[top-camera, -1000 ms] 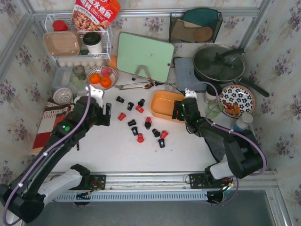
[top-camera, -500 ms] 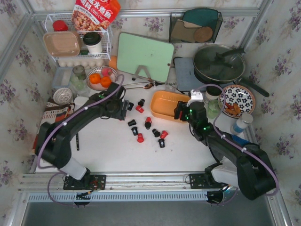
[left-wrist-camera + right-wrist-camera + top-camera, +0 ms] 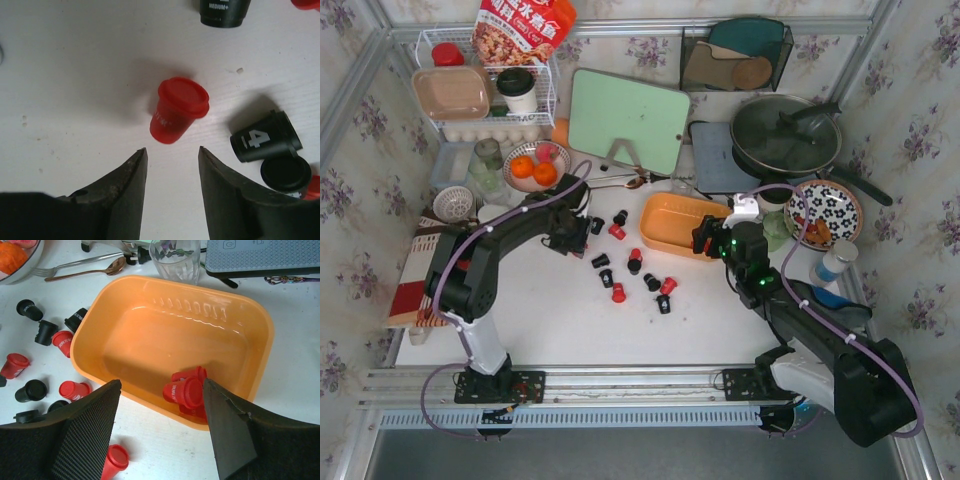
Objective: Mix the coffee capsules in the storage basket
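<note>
Left pincer (image 3: 171, 150): jaws apart, empty. A red capsule (image 3: 177, 109) lies on its side at frame centre, just ahead of the gap, with a black capsule (image 3: 265, 137) near at right. Advance straight, centre the pod, close on its body and keep off the black one. Right pincer (image 3: 162, 382): apart, over the storage basket (image 3: 180, 330), which holds a few red pods (image 3: 185, 390) at its lower wall; other coffee capsules (image 3: 618, 293) lie loose on the bench (image 3: 75, 75)

Looked down from high above and behind the arm bases, taking in the whole table (image 3: 550, 320) from afar. Sat at the left wrist, very close to the tabletop, aimed straight down between the fingers of the left gripper (image 3: 170, 152) at a red capsule (image 3: 178, 111). Rode the right wrist, also near, tilted forward into the storage basket (image 3: 170, 340). Shared with the overhead view: that basket and the loose coffee capsules (image 3: 618, 293) beside it.
</note>
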